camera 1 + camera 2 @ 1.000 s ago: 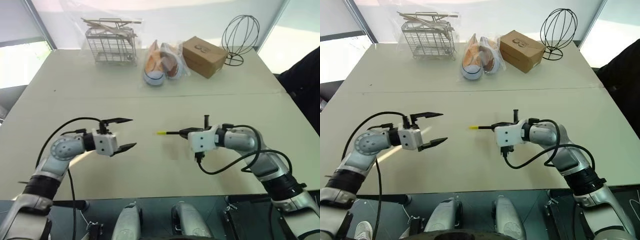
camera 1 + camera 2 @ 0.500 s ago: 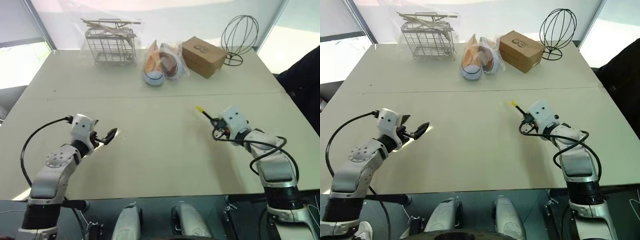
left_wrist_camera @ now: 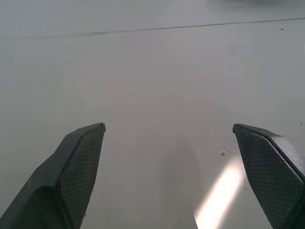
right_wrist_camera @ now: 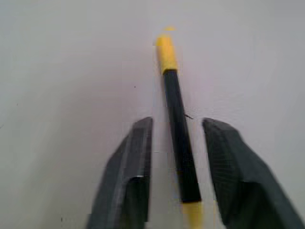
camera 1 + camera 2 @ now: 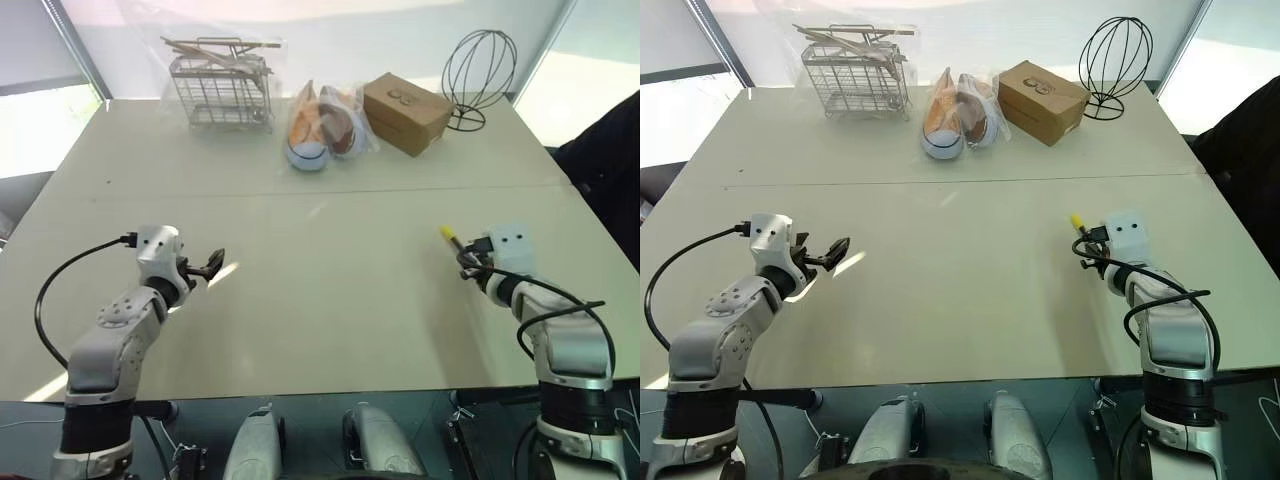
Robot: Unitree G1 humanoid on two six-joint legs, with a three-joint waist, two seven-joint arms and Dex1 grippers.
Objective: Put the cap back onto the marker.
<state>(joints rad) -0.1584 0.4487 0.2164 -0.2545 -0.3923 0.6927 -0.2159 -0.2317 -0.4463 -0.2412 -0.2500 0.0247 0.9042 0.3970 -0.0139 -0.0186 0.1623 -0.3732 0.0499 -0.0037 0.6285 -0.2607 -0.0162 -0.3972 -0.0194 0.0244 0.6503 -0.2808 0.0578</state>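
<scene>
The marker (image 4: 178, 143) is a thin black stick lying between the fingers of my right gripper (image 4: 177, 120), with a narrow gap on each side. The yellow cap (image 4: 165, 52) sits on its far end, and a short yellow section shows at its near end. In the left eye view the cap (image 5: 447, 234) pokes out up and to the left from my right gripper (image 5: 468, 260), low over the table's right side. My left gripper (image 5: 213, 263) hangs over the left side with its fingers (image 3: 81, 162) wide apart and nothing between them.
Along the table's far side stand a wire basket (image 5: 222, 85), bagged shoes (image 5: 322, 125), a cardboard box (image 5: 407, 112) and a wire head-shaped frame (image 5: 480, 70). A dark-clothed person (image 5: 612, 150) is at the right edge. A seam (image 5: 300, 193) crosses the table.
My right hand swung right with the marker, rolled its wrist and loosened its fingers off the marker. My left hand rolled and shifted left, still open.
</scene>
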